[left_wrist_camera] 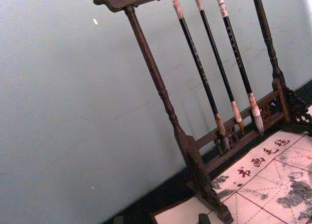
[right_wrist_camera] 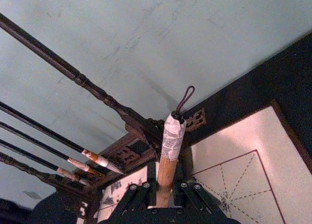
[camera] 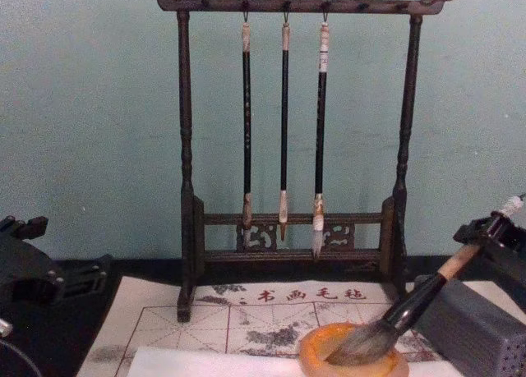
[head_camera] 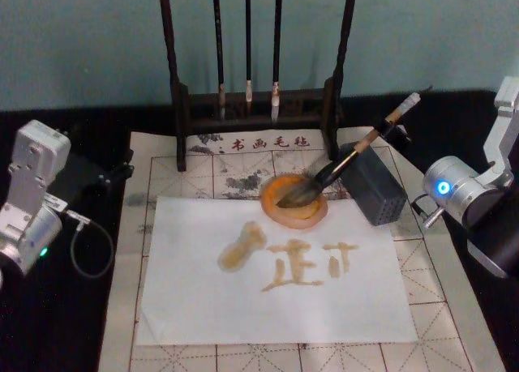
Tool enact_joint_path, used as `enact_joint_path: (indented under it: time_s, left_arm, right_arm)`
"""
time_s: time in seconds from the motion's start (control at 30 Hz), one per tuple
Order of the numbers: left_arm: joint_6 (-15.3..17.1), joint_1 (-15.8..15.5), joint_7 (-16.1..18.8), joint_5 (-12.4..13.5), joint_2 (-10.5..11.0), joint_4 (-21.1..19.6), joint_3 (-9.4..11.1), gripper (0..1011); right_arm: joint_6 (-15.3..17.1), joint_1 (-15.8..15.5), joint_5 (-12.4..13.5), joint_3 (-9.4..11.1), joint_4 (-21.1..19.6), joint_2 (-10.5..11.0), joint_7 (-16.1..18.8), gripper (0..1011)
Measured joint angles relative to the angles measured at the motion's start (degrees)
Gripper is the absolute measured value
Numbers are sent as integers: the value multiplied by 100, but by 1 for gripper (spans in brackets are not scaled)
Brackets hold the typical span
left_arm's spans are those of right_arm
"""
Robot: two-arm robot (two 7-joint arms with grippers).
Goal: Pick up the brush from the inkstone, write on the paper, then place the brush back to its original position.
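The brush (head_camera: pixel 350 160) lies slanted, its grey-brown bristles resting in the orange-rimmed inkstone (head_camera: pixel 272 206) and its tan handle leaning across the grey block (head_camera: pixel 377 190). Near the handle's white end, my right gripper (right_wrist_camera: pixel 165 185) is shut on the brush (right_wrist_camera: pixel 168 151); in the chest view the right gripper (camera: pixel 493 229) sits at the right edge above the brush (camera: pixel 394 315) and the inkstone (camera: pixel 316 352). In front of the inkstone, the white paper (head_camera: pixel 203 307) carries amber wet strokes. My left gripper (head_camera: pixel 89 173) stays parked at the left, off the mat.
A dark wooden rack (head_camera: pixel 180 88) with three thin hanging brushes (camera: pixel 283 122) stands behind the inkstone. The beige gridded mat (head_camera: pixel 154 165) lies under the paper. Black tabletop flanks the mat on both sides.
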Motion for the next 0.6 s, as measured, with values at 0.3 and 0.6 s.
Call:
enact_joint_path:
  time_s: [0.3,0.6]
  left_arm:
    - [0,0,0,0,0,0,0,1001]
    - [0,0,0,0,0,0,0,1001]
  right_arm:
    - [-1,0,-1,-1,0,1,-1,200]
    - [-186,-27,-156,-154,-223,152,102,200]
